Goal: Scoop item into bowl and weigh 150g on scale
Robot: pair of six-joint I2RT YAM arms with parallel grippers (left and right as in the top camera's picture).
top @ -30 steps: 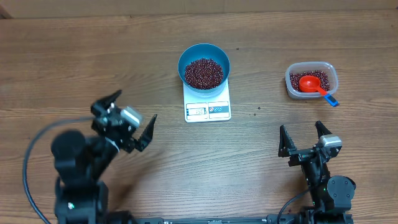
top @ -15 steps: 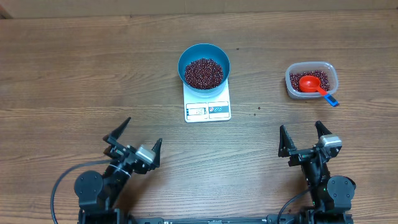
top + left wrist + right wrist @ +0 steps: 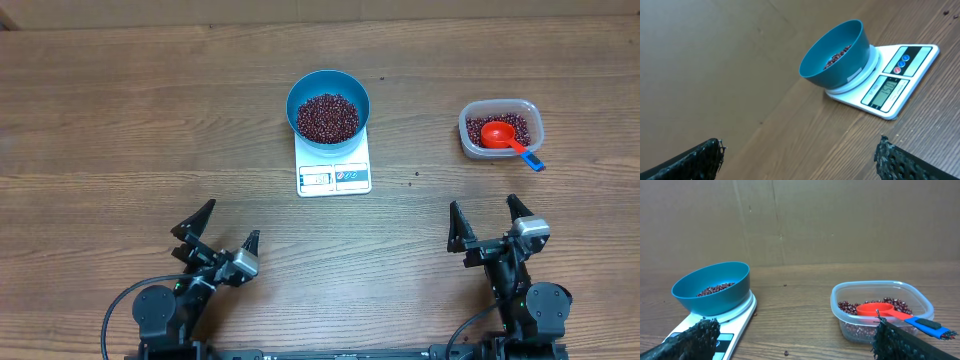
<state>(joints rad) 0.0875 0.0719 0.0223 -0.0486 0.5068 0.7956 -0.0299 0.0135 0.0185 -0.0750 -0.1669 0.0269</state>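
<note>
Overhead: blue bowl (image 3: 293,100) w/ the beans (image 3: 327,117) sits on the scale (image 3: 334,177), mid table. Left gripper (image 3: 228,225) and right gripper (image 3: 483,212) are down by the near edge, both wide open, nothing held, well apart from it.
Left wrist: bowl + scale ahead, right of center.
Right wrist: bowl far left, tub (image 3: 847,330) w/ red scoop (image 3: 875,310) on the right.

Blue bowl (image 3: 832,60) sat on white scale (image 3: 912,65), beans (image 3: 840,51) showing inside. Display (image 3: 887,90) lit, digits unreadable. Left pincer (image 3: 800,155) spread wide, empty, above wooden table (image 3: 790,125).
</note>
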